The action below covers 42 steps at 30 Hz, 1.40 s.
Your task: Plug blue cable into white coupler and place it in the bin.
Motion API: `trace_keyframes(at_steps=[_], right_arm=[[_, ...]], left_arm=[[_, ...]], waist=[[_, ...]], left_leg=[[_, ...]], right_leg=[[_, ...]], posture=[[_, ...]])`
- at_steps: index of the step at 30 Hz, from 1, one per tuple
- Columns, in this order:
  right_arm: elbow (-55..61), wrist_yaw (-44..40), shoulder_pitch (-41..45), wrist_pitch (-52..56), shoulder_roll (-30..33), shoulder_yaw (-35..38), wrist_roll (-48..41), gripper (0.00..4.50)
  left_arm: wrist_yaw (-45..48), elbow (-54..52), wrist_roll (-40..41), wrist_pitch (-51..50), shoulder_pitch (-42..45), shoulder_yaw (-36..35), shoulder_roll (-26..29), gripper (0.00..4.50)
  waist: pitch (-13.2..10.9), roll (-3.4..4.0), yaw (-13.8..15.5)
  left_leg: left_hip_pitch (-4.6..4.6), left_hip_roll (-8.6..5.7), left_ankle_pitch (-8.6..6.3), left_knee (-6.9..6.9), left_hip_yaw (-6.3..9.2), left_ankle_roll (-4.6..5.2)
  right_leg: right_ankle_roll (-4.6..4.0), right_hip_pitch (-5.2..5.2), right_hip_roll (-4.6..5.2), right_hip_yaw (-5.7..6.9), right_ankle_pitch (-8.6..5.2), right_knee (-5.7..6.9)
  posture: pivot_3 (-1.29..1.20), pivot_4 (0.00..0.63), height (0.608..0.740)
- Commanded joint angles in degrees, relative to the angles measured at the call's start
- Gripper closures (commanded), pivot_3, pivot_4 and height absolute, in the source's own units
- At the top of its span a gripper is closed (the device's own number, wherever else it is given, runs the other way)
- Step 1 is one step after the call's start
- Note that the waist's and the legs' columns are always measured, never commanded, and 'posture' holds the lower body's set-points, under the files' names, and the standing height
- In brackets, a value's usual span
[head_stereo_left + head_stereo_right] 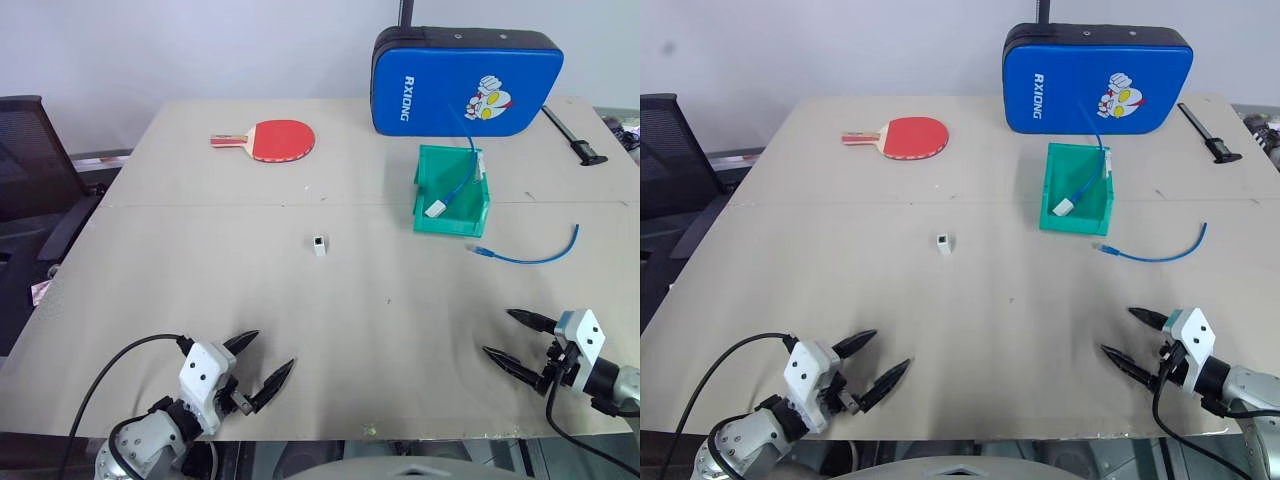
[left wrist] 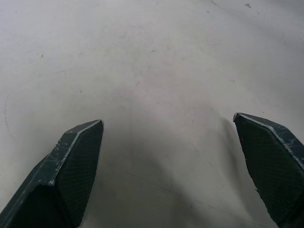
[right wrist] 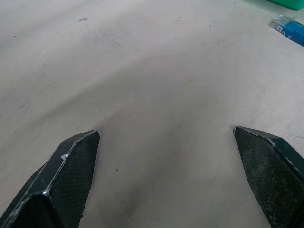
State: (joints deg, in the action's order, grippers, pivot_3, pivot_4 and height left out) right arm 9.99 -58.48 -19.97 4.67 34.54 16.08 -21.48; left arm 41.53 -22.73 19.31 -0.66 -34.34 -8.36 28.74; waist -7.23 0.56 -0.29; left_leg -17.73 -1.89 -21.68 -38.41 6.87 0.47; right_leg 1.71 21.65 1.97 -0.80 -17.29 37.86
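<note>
The blue cable (image 1: 530,256) lies curved on the table, right of centre, its clear plug (image 1: 482,251) pointing left. The white coupler (image 1: 319,244) stands alone near the table's middle. The green bin (image 1: 452,190) sits just behind the cable, and another blue cable ending in a flat white block (image 1: 436,208) rests inside it. My left gripper (image 1: 268,358) rests open near the front left edge, empty. My right gripper (image 1: 508,338) is open too, at the front right, well in front of the cable. The plug's tip (image 3: 289,27) shows in the right wrist view.
A big blue padded case (image 1: 466,80) stands at the back behind the bin. A red table-tennis paddle (image 1: 270,139) lies at the back left. A black tool (image 1: 577,138) lies at the far right edge. A black chair (image 1: 30,170) stands beside the table's left side.
</note>
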Motion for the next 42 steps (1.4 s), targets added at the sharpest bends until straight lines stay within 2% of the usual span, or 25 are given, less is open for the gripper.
trace_keyframes(at_steps=[1, 10, 19, 22, 25, 32, 35, 37, 38, 39, 42], right_arm=[[-1.91, 0.62, -0.02, -2.35, 0.36, 1.70, -0.05, 0.04], [-4.15, 1.91, -0.35, -5.49, 1.42, 2.89, -0.02, 0.04], [-3.89, 4.08, 1.64, -1.22, 3.65, 3.63, -1.67, 0.04], [-3.08, 8.51, 10.49, 8.23, 6.56, 3.83, -3.39, 0.04], [-4.58, 8.25, 17.73, 12.49, 9.51, 2.53, -3.30, 0.04], [-16.01, 2.80, 32.12, 17.10, 13.88, -5.17, 0.23, 0.04], [-24.37, -2.58, 39.76, 17.61, 14.90, -11.27, 3.42, 0.04], [-29.15, -3.72, 43.31, 16.72, 14.97, -14.24, 6.12, 0.04], [-30.12, -4.76, 44.30, 17.84, 15.15, -15.66, 6.74, 0.54], [-30.62, -6.46, 45.04, 17.50, 15.37, -17.05, 7.43, 0.81], [-31.85, -7.46, 46.77, 19.23, 15.80, -19.62, 9.71, 2.26]], left_arm=[[0.79, 2.66, -0.33, 1.81, 0.86, 0.99, -0.91, 0.00], [1.84, 2.24, -0.03, 2.08, 3.28, 3.54, -1.57, 0.00], [2.69, -1.55, 1.56, -2.30, 5.12, 4.67, 0.30, 0.00], [8.32, -4.81, 5.61, -6.16, 9.76, 4.66, 5.58, 0.00], [9.60, -9.03, 15.20, -14.82, 17.32, 2.34, 9.69, 0.00], [16.95, -12.29, 28.49, -26.34, 30.29, -0.68, 20.15, 0.00], [23.28, -9.58, 31.15, -29.56, 36.40, -2.06, 26.02, 0.00], [24.71, -8.56, 30.77, -29.97, 38.61, -2.04, 27.36, 0.00], [24.71, -8.28, 30.61, -30.06, 39.33, -2.10, 27.51, 0.00], [24.74, -8.15, 30.51, -30.28, 39.80, -2.30, 27.72, 0.00], [24.41, -8.59, 30.29, -30.82, 39.89, -3.10, 27.65, 0.00]], waist=[[0.00, 0.01, 0.00], [0.02, 0.01, 0.49], [0.00, -0.01, 0.90], [-0.16, 0.10, 0.79], [-0.40, 0.19, 0.63], [-0.43, 0.02, 0.29], [-0.50, 0.02, -0.52], [-0.52, 0.03, -0.85], [-0.52, 0.03, -1.03], [-0.52, 0.03, -1.08], [-0.52, 0.02, -1.38]], left_leg=[[0.00, 0.00, 0.00, 0.00, 0.00, 0.00], [0.00, -0.01, 0.00, -0.02, 0.00, 0.00], [-0.01, -0.01, 0.00, -0.03, -0.01, 0.00], [-0.01, -0.01, 0.00, -0.03, 0.00, 0.00], [-0.02, -0.02, 0.02, -0.17, -0.03, -0.02], [-0.19, 0.03, 0.03, -0.19, 0.05, -0.04], [-0.46, 0.03, 0.03, -0.45, 0.05, -0.03], [-0.73, 0.04, 0.03, -0.74, 0.05, -0.04], [-0.81, 0.04, 0.03, -0.77, 0.02, -0.04], [-0.83, 0.03, 0.03, -0.82, -0.04, -0.04], [-0.89, 0.06, 0.03, -0.84, 0.01, -0.04]], right_leg=[[0.00, 0.00, 0.00, 0.00, 0.00, 0.00], [0.00, -0.01, 0.01, 0.00, 0.00, -0.01], [0.00, -0.01, 0.01, 0.00, 0.00, -0.01], [0.00, 0.01, 0.01, 0.00, 0.00, 0.01], [-0.07, -0.01, 0.01, 0.00, 0.05, 0.12], [-0.09, 0.08, -0.07, 0.23, 0.06, -0.11], [-0.08, 0.26, -0.06, 0.33, 0.06, -0.15], [-0.09, 0.41, -0.06, 0.48, 0.06, -0.19], [-0.09, 0.48, -0.03, 0.52, 0.06, -0.22], [-0.09, 0.51, -0.01, 0.55, 0.07, -0.20], [-0.08, 0.59, 0.00, 0.62, 0.07, -0.14]], posture=[[0.00, 0.150, 0.740], [0.00, 0.150, 0.740], [0.00, 0.150, 0.740], [0.00, 0.150, 0.740], [0.00, 0.150, 0.740], [0.00, 0.150, 0.740], [0.00, 0.150, 0.740], [0.00, 0.150, 0.740], [0.00, 0.150, 0.740], [0.00, 0.150, 0.740], [0.00, 0.150, 0.740]])
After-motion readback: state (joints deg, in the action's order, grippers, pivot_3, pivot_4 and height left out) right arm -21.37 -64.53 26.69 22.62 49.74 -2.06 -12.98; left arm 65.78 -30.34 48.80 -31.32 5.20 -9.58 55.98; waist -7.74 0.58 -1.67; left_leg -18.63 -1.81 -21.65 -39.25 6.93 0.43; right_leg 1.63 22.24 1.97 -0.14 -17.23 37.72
